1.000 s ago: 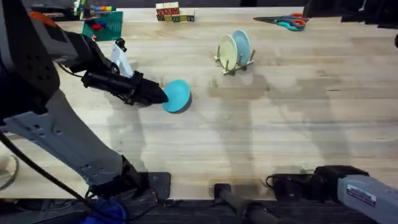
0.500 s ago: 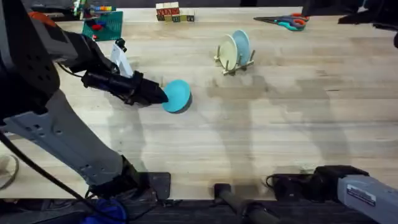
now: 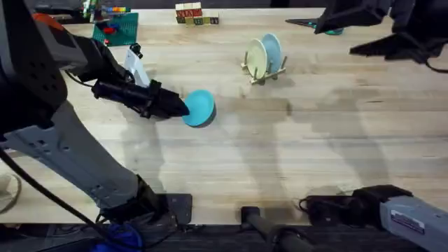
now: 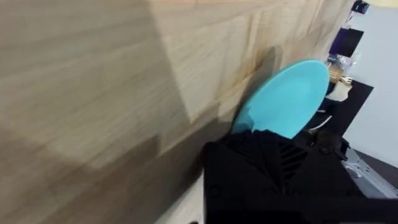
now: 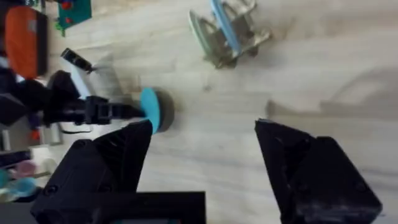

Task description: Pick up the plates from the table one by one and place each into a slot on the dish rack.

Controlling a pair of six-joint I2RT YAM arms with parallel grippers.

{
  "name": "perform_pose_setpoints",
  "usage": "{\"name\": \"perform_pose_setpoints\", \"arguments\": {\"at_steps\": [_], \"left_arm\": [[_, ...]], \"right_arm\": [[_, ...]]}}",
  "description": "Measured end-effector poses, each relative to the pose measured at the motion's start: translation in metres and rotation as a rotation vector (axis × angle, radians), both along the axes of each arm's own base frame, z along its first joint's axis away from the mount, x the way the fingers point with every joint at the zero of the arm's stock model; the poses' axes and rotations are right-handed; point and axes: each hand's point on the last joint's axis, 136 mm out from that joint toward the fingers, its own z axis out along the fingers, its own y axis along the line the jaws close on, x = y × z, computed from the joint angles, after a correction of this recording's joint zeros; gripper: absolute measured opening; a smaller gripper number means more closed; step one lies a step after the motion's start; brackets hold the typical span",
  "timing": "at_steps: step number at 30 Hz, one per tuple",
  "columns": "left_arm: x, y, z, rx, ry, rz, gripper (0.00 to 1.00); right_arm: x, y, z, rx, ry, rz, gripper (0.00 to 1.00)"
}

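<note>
A: Start left. What's at the far left of the table?

B: Green baseplate with small bricks, top left corner in the overhead view. Just below it the left arm reaches across, and the left gripper has its black fingers pinched on the edge of the bright cyan-blue plate.

A: Plate flat or up?

B: Tilted up on edge. In the left wrist view the cyan disc stands at an angle with its lower rim at the wood and a shadow under it; whether the rim touches the table, can't tell. Fingers clamp it from the near side.

A: Moving right?

B: Wooden letter blocks at the far edge. Then the dish rack, right of centre, well apart from the cyan plate. Two plates stand upright in its slots: cream-yellow plate on the left, pale blue plate just beside it on the right. Right wrist view shows the same rack with both plates standing in it.

A: Right side?

B: Scissors at the far edge, partly hidden by the right arm. Right gripper hangs high, dark and blurred, at the top right. Its fingers are spread wide apart, nothing between them.
</note>
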Motion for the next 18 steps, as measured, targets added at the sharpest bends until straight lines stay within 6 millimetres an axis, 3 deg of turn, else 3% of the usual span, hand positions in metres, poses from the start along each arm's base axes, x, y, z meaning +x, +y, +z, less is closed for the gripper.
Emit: {"name": "perform_pose_setpoints", "arguments": {"at_steps": [10, 18], "left_arm": [[0.000, 0.000, 0.000, 0.000, 0.000, 0.000, 0.043], [0.000, 0.000, 0.000, 0.000, 0.000, 0.000, 0.042]], "right_arm": [[-0.020, 0.030, -0.006, 0.112, 0.141, -0.056, 0.992], [-0.025, 0.036, -0.007, 0.115, 0.156, -0.044, 0.992]]}}
